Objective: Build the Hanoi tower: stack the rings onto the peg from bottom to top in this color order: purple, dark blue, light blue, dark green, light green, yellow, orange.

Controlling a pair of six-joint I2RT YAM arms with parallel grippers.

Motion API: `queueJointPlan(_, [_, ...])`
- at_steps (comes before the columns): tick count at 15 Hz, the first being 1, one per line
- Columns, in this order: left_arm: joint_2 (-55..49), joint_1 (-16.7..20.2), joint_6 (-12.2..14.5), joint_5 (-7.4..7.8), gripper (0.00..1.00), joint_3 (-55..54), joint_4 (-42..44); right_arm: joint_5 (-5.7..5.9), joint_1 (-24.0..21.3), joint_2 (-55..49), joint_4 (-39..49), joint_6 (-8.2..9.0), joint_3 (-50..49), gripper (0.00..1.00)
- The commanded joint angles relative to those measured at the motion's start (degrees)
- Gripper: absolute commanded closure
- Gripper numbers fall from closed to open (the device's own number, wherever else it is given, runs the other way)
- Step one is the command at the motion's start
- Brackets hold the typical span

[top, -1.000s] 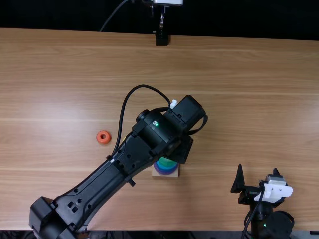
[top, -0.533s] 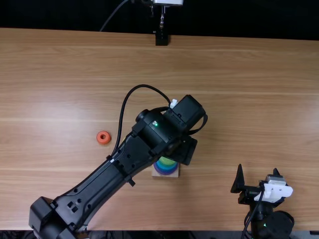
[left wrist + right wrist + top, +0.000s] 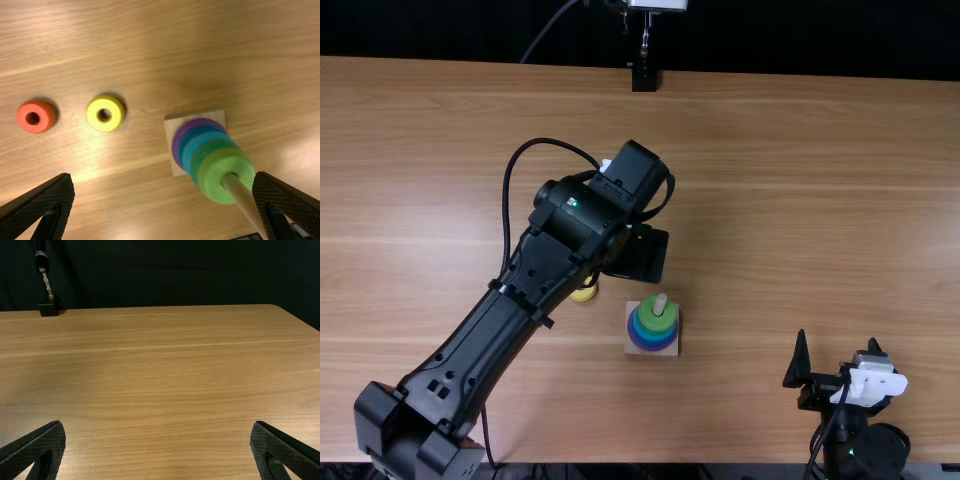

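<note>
The light green ring tops the stack on the peg, and my left gripper and right gripper are wide open and empty, so I think my left should pick the yellow ring off the table next.

glossy wooden table, smooth yellow ring

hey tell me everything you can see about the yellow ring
The yellow ring is thick and squat, with rounded edges and a round central hole; it looks smooth, perhaps painted wood. It lies flat on the table, off the peg, between the orange ring and the pale base, touching only the table.
</note>
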Motion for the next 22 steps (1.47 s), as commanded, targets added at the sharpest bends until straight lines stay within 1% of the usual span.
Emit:
queueJointPlan(1, [-0.1,2.47,0.31,-0.46,0.0,1.76,-0.25,1.0,-0.54,-0.73,-3.66,-0.01,-3.52,0.0])
queueJointPlan(2, [-0.1,3.96,0.95,-0.99,0.0,0.53,-0.57,0.89,-0.54,-0.73,-3.66,-0.01,-3.52,0.0])
queueJointPlan(3, [-0.01,4.93,2.32,-2.36,0.0,-2.11,-0.57,1.0,-0.54,-0.73,-3.66,-0.01,-3.52,0.0])
queueJointPlan(4, [-0.01,5.11,4.22,-3.31,0.0,-4.66,-0.04,0.89,-0.54,-0.73,-3.77,-0.01,-3.52,0.0])
queueJointPlan(5, [0.08,5.28,5.69,-3.42,0.0,-6.86,0.06,1.0,-0.54,-0.73,-3.66,-0.01,-3.52,0.0])
queueJointPlan(6, [0.08,6.16,6.12,-3.52,0.0,-8.97,0.17,1.0,-0.54,-0.73,-3.66,-0.01,-3.52,0.0])
queueJointPlan(7, [0.25,6.86,6.22,-3.42,0.0,-10.72,0.17,0.89,-0.54,-0.73,-3.66,-0.01,-3.52,0.0])
queueJointPlan(9, [0.6,6.95,6.33,-3.52,0.0,-13.54,1.75,0.89,-0.54,-0.73,-3.66,-0.01,-3.52,0.0])
queueJointPlan(13, [1.83,6.86,6.33,-3.31,0.0,-20.39,12.09,0.89,-0.54,-0.73,-3.66,-0.01,-3.52,0.0])
queueJointPlan(17, [3.77,6.95,6.43,-3.42,0.0,-23.21,13.46,0.89,-0.54,-0.73,-3.66,-0.01,-3.52,0.0])
queueJointPlan(22, [7.55,6.86,6.43,-3.1,0.0,-24.88,18.2,0.89,-0.54,-0.73,-3.66,-0.01,-3.52,0.0])
